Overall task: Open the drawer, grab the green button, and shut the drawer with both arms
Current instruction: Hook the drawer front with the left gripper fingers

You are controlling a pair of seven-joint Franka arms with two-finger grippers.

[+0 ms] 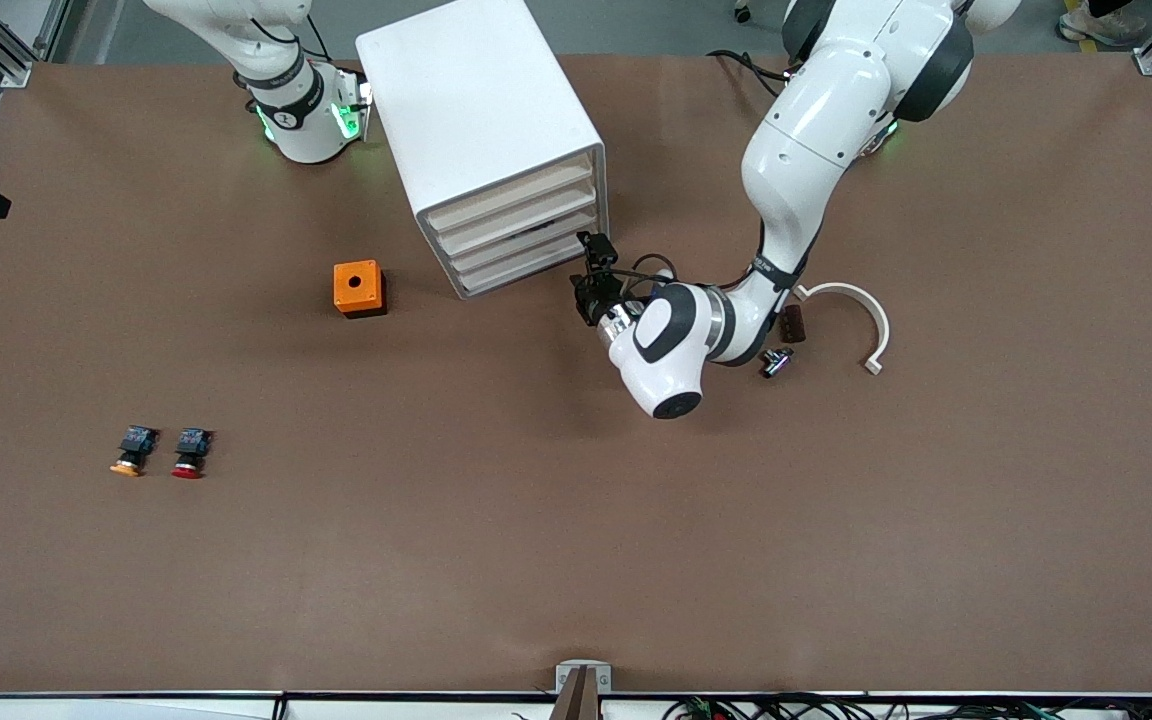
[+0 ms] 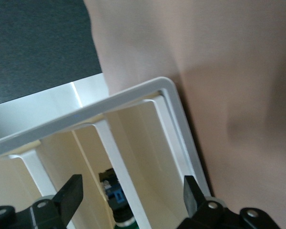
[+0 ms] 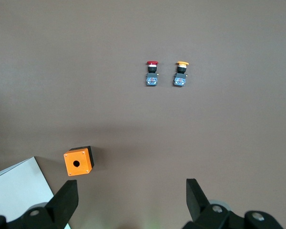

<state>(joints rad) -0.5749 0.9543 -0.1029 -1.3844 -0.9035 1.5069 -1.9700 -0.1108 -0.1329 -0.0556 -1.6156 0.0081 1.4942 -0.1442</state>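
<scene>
The white drawer cabinet [image 1: 481, 120] stands near the robots' bases, its drawer fronts [image 1: 521, 235] turned toward the left arm's end. My left gripper [image 1: 586, 268] is right at the lower drawer fronts, open [image 2: 131, 192], and a white front bar [image 2: 117, 157] runs between its fingers. Inside the cabinet, through a gap, I see the button [image 2: 115, 196]: black and blue body, green cap at the frame's edge. My right gripper [image 3: 132, 193] hangs open and empty high over the table, and that arm waits by its base [image 1: 301, 110].
An orange box [image 1: 358, 287] with a round hole sits beside the cabinet toward the right arm's end. An orange-capped button [image 1: 132, 451] and a red-capped button [image 1: 190, 453] lie nearer the front camera. A white curved piece [image 1: 865, 298] and small dark parts [image 1: 776, 361] lie by the left arm.
</scene>
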